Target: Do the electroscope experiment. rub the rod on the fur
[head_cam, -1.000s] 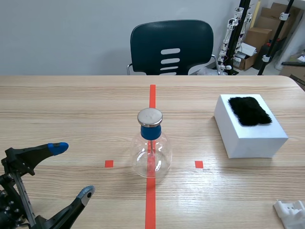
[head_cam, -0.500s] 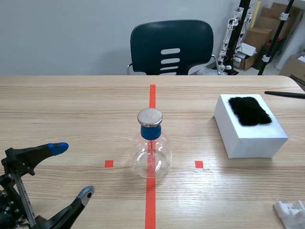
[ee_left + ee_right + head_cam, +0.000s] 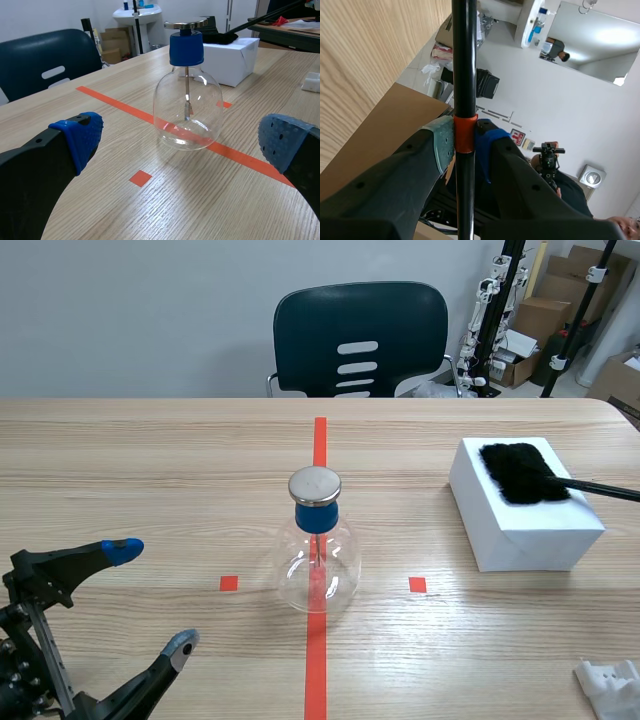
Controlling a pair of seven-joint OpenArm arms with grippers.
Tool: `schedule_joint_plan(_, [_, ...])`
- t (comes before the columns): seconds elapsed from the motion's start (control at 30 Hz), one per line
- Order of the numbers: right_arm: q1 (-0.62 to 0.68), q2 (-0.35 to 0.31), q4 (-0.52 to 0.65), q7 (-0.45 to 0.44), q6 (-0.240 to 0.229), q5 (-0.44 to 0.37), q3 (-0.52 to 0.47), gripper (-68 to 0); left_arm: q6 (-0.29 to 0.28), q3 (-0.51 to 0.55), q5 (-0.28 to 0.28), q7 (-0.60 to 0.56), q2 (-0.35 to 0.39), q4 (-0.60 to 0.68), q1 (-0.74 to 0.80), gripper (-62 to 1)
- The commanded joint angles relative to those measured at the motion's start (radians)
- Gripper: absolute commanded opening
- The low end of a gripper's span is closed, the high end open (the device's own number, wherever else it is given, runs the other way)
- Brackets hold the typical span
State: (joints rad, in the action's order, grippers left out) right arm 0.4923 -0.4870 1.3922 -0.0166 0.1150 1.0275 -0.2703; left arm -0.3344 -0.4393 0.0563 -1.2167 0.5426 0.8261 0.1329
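Sitting low at the left of the wooden table, the black left gripper is spread wide, nothing btwn its fingers. Mid-table, on the red tape line, stands a clear glass flask electroscope w/ blue stopper & metal disc top. Further right, a white rectangular box carries a black fur patch; the thin black rod reaches in over the fur's right end. The right gripper is clenched on that rod at its orange band.
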Motion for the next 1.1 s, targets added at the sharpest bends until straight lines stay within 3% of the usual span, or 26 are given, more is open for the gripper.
schedule_joint_plan(0.0, [-0.007, -0.007, 0.026, 0.009, 0.011, 0.018, -0.018, -67.1, -0.001, 0.001, -0.008, -0.018, -0.005, 0.011, -0.003, 1.4])
schedule_joint_plan(0.2, [-0.016, -0.006, 0.03, 0.015, 0.011, 0.041, -0.016, -67.1, -0.001, 0.001, -0.008, -0.018, -0.005, 0.011, -0.003, 1.4])
schedule_joint_plan(0.57, [-0.125, -0.005, 0.038, 0.04, -0.064, 0.078, 0.071, -67.1, -0.001, 0.001, -0.008, -0.018, -0.005, 0.011, -0.003, 1.4])
schedule_joint_plan(0.77, [-0.169, 0.0, 0.038, 0.082, -0.063, 0.088, 0.13, -67.1, -0.001, 0.001, -0.008, -0.018, -0.005, 0.011, -0.003, 1.4])
schedule_joint_plan(0.93, [-0.132, -0.001, 0.038, 0.092, -0.05, 0.088, 0.106, -67.1, -0.001, 0.001, -0.008, -0.018, -0.005, 0.011, -0.003, 1.4])
schedule_joint_plan(1.07, [-0.067, -0.001, 0.038, 0.077, -0.012, 0.087, 0.07, -67.1, -0.001, 0.001, -0.008, -0.018, -0.005, 0.011, -0.003, 1.4])
